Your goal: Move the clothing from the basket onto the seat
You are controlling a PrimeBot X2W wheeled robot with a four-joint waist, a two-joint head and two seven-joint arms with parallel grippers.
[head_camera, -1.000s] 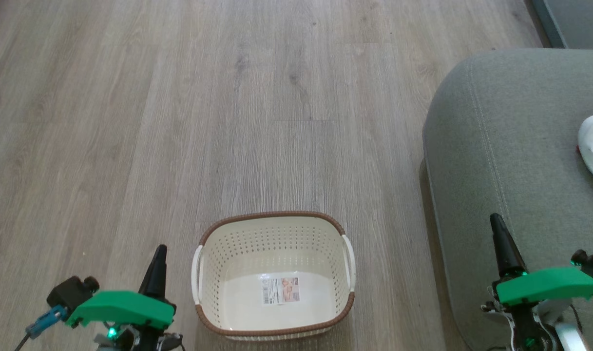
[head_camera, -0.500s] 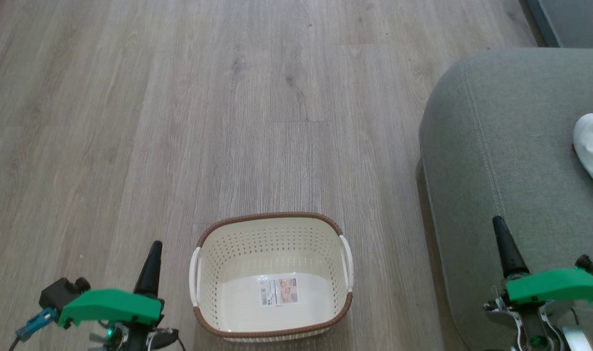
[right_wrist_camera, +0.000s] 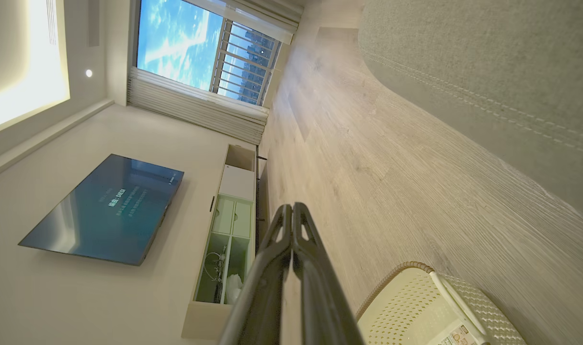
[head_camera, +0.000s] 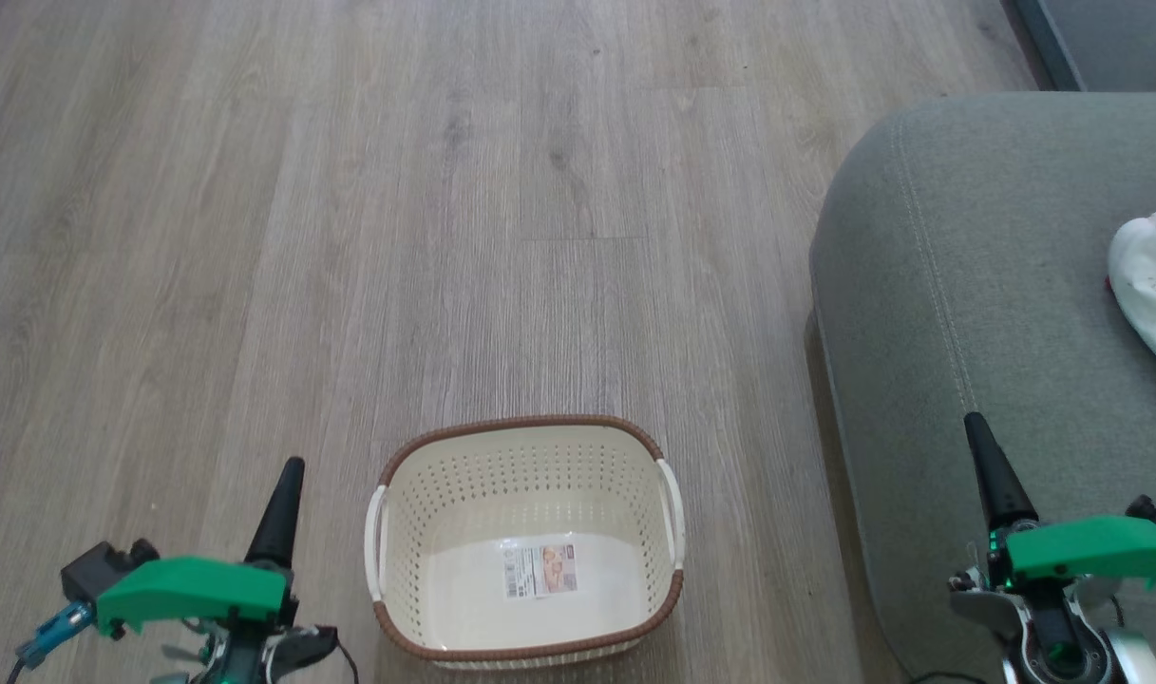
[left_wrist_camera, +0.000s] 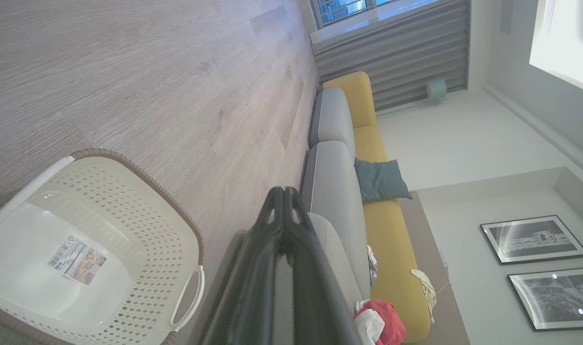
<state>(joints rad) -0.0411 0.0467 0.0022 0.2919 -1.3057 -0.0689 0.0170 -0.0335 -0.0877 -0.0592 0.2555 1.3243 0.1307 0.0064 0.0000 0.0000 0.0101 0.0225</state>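
The grey seat (head_camera: pixel 957 285) spreads beneath and ahead of my right gripper (head_camera: pixel 972 423). The basket (head_camera: pixel 525 426) sits on the floor (head_camera: pixel 445 237) between it and my left gripper (head_camera: pixel 291 467), nearer the left. The clothing (head_camera: pixel 1147 285) lies on the seat, ahead and right of my right gripper. Both grippers are pressed closed, empty.

Pale wood-look floor (head_camera: pixel 350 237) runs to a bright window (right_wrist_camera: pixel 195 52), with a wall-mounted television (right_wrist_camera: pixel 104 211) above a low cabinet (right_wrist_camera: pixel 234 211).
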